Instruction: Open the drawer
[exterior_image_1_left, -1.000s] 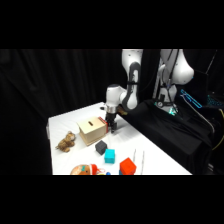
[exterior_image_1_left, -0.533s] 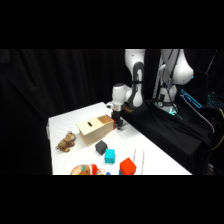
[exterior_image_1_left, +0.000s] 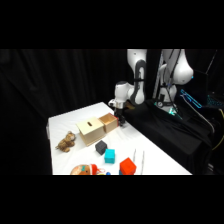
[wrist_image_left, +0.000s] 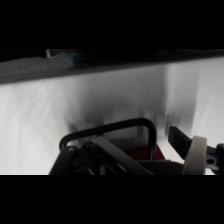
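- From the side, the white table (exterior_image_1_left: 65, 125) has a small pale wooden box (exterior_image_1_left: 91, 132) near its middle; the box has a dark slot on top.
- The drawer (exterior_image_1_left: 109, 121) is the tan part on the box's right end; it sticks out of the box toward the arm.
- The gripper (exterior_image_1_left: 120, 121) comes down from above and sits right at the drawer's outer end; its tips look dark and small here, so I cannot tell from this side how wide they are.
- A brown toy (exterior_image_1_left: 66, 142) lies on the table to the left of the box.
- In front of the box are a dark grey cube (exterior_image_1_left: 101, 147), then a teal cube (exterior_image_1_left: 109, 155), then a red block (exterior_image_1_left: 127, 166); they sit near one another, apart from the box.
- From the wrist, the table looks white and blurry; a thin black loop handle (wrist_image_left: 112, 129) curves across the lower middle.
- The black linkage (wrist_image_left: 90, 160) rises from the bottom edge, right under the loop; a pale finger (wrist_image_left: 196, 156) shows at the lower right.
- The loop sits close in by the gripper parts; the fingers are open and do not pinch it.
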